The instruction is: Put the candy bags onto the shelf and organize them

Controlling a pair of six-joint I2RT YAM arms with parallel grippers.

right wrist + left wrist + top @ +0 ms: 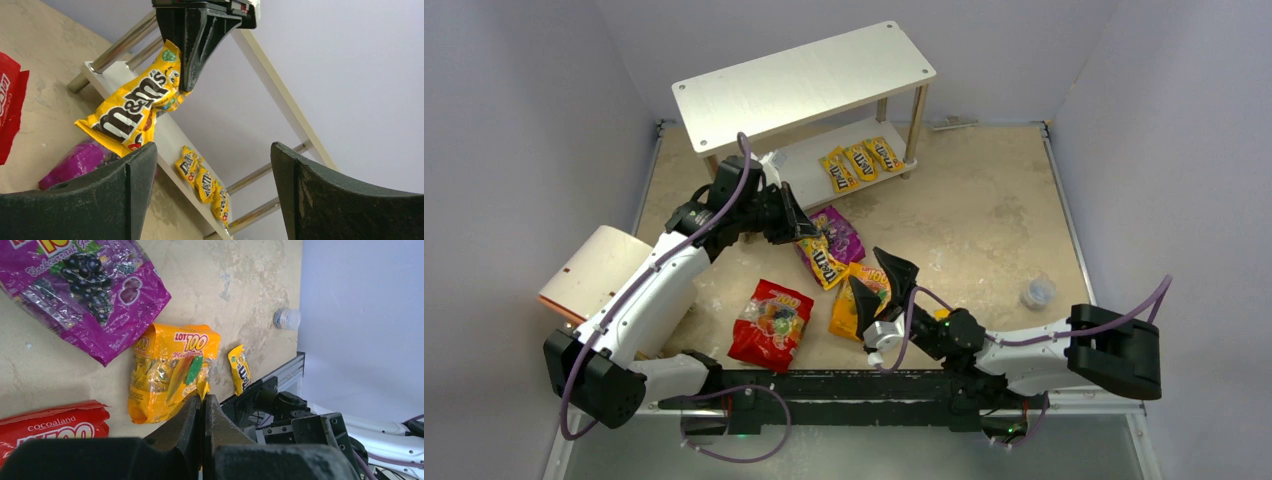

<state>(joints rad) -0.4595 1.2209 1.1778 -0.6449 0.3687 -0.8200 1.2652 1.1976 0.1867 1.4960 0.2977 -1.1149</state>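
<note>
while the left gripper (808, 233) is shut tight on the top seam of a yellow packet (824, 264), the packet hangs tilted below the jaws. it appears clear of the table (984, 220) and sits just over the purple bag (844, 230).

handling, by judgement:
- the packet is light, soft and foil-slick, and its loose contents settle to the low end.
- the seam is the only flat, firm place to pinch. a grip there lets the body swing, so move slowly.
- the purple bag, the orange bag (852, 310) and the red bag (772, 322) are glossy, floppy and wider than the jaws. take each by an edge seam, not by the bulging middle.

the right gripper (879, 285) is spread wide and holds nothing. it hovers over the orange bag, at 4 o'clock from the hanging packet.

room for moving:
- the shelf (804, 85) stands at 12 o'clock from the left gripper.
- its lower board (809, 165) carries three packets (861, 160) in a row toward the right end. bare board shows at 9 o'clock from that row.
- the top board overhangs this level, so entry must be low and from the front edge, between the legs (916, 120).
- the red bag lies at 6 o'clock from the left gripper, near the table's near edge.
</note>
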